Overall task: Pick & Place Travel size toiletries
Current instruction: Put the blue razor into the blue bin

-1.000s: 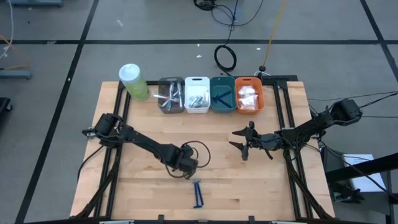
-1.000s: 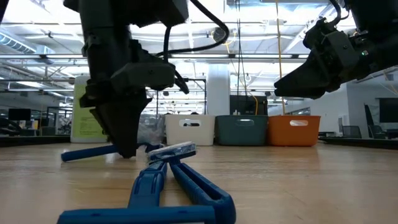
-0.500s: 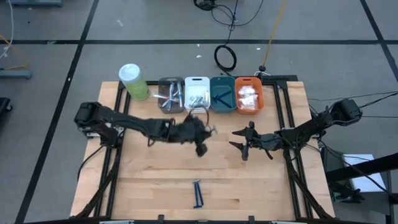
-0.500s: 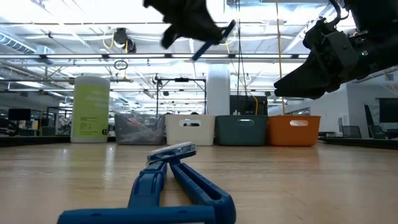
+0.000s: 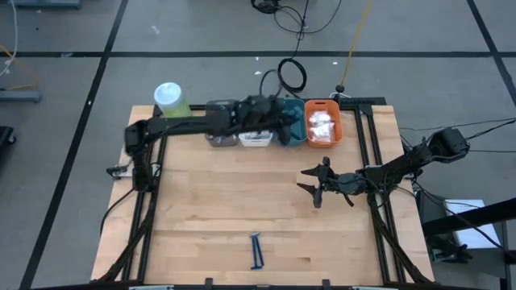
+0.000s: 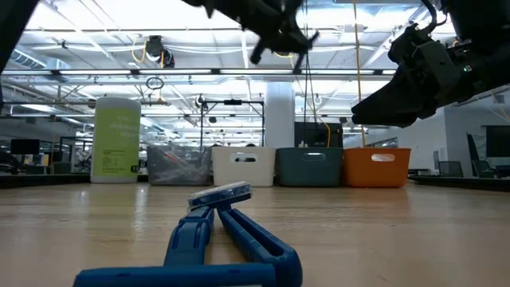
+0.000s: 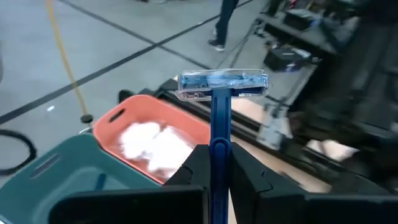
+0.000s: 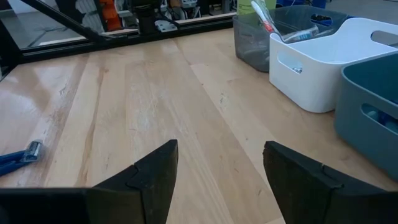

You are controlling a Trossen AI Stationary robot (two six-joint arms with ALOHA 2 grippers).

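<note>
Four small bins stand in a row at the table's twelve-o'clock edge: a translucent grey bin [image 5: 221, 127], a glossy white bin [image 5: 255, 137], a matte teal bin [image 5: 289, 130] and an orange bin [image 5: 322, 123] holding crinkly white pouches [image 7: 152, 142]. At about eleven o'clock, beside the grey bin, stands a pale-green cylinder [image 5: 172, 103] with a white lid. The table [image 5: 210, 217] is pale wood planks in a black metal frame.

One dark blue razor [image 7: 220, 112], T-shaped with a clear, pale-blue head on a slim plastic handle, is pinched by its handle between the nearly closed fingers of the left gripper [image 5: 278, 121]. That gripper hangs above the teal bin, at twelve o'clock, the razor's head pointing out toward the orange bin.

Two more blue razors [image 5: 256, 250] lie side by side on the wood at six o'clock, near the front edge, well apart from both grippers; in the low view their handles spread apart toward the camera.

At about three o'clock the right gripper [image 5: 313, 186] hovers over bare wood, its dark wedge-shaped fingers [image 8: 149, 180] spread wide with nothing between them.
</note>
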